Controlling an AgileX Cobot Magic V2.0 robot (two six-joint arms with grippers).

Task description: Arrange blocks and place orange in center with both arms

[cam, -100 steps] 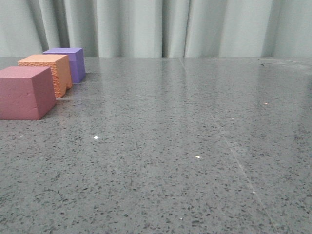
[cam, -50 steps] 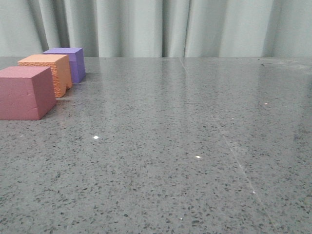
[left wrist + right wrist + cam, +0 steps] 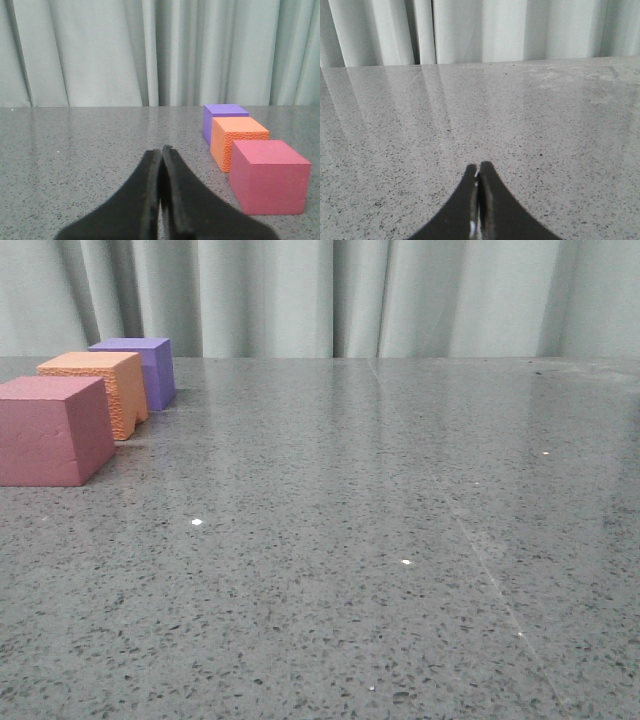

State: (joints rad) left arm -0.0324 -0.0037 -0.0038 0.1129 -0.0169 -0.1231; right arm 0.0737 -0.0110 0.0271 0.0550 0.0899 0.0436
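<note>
Pale grey-green curtains [image 3: 300, 295] are hung in folds behind a speckled grey stone worktop [image 3: 380, 540], which is seen glossy and marked by a few small white flecks in the front view. At the left of that view three cubes are lined up in a row running away from the camera: the pinkish-red cube [image 3: 50, 430] is nearest, the orange cube [image 3: 100, 390] is set behind it, and the purple cube [image 3: 140, 365] is farthest, close to the curtains. The orange cube is thus placed in the middle of the row; whether the neighbouring cubes touch cannot be told from this angle. Neither arm is seen in the front view. In the left wrist view the left tool [image 3: 161, 150] is shown with its two black fingers pressed together, clenched on nothing, and it is held well apart from the cubes. The same row is seen beyond it: the pinkish-red cube [image 3: 270, 175] nearest, the orange cube [image 3: 237, 142] with its pebbly face behind, and the purple cube [image 3: 222, 117] at the back. In the right wrist view the right tool [image 3: 478, 167] is likewise shown clenched and empty above bare speckled worktop [image 3: 545, 125], with the curtains [image 3: 485, 30] beyond.
</note>
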